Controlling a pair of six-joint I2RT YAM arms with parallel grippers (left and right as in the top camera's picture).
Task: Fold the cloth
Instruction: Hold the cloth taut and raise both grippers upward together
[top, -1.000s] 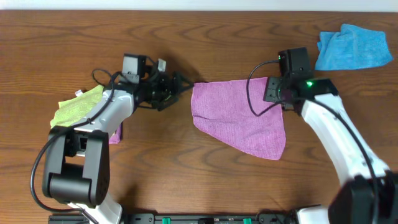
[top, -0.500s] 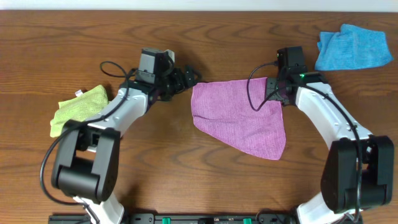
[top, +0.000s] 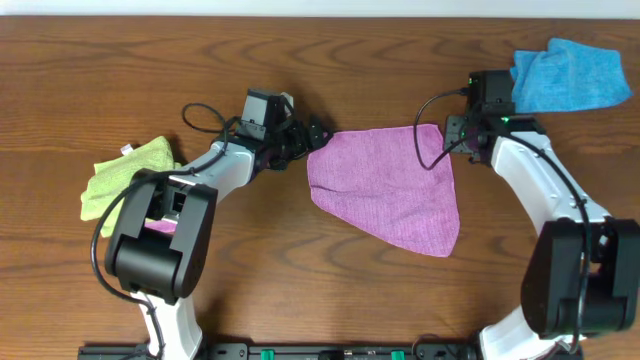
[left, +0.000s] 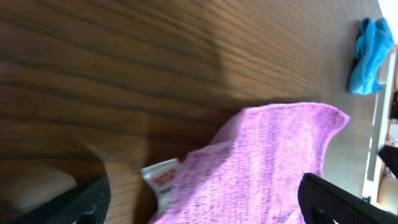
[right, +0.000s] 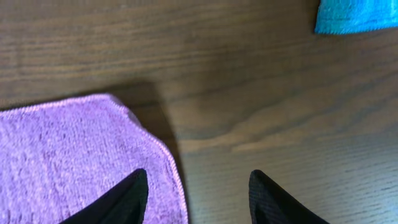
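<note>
The purple-magenta cloth lies flat on the wooden table, in a rough triangle with its point toward the front right. My left gripper is open at the cloth's far left corner. In the left wrist view the white tag and the cloth lie between its spread fingers. My right gripper is open at the far right corner. In the right wrist view its fingers straddle the cloth's hemmed edge, the left finger over the cloth and the right finger over bare wood.
A lime-green cloth lies crumpled at the left beside my left arm. A bright blue cloth lies at the far right and also shows in the left wrist view and the right wrist view. A white wall edge runs along the back.
My left gripper has moved right, up to the cloth's far left corner. My right gripper has moved back and right, off the cloth's top to its far right corner. The cloth has not moved.
</note>
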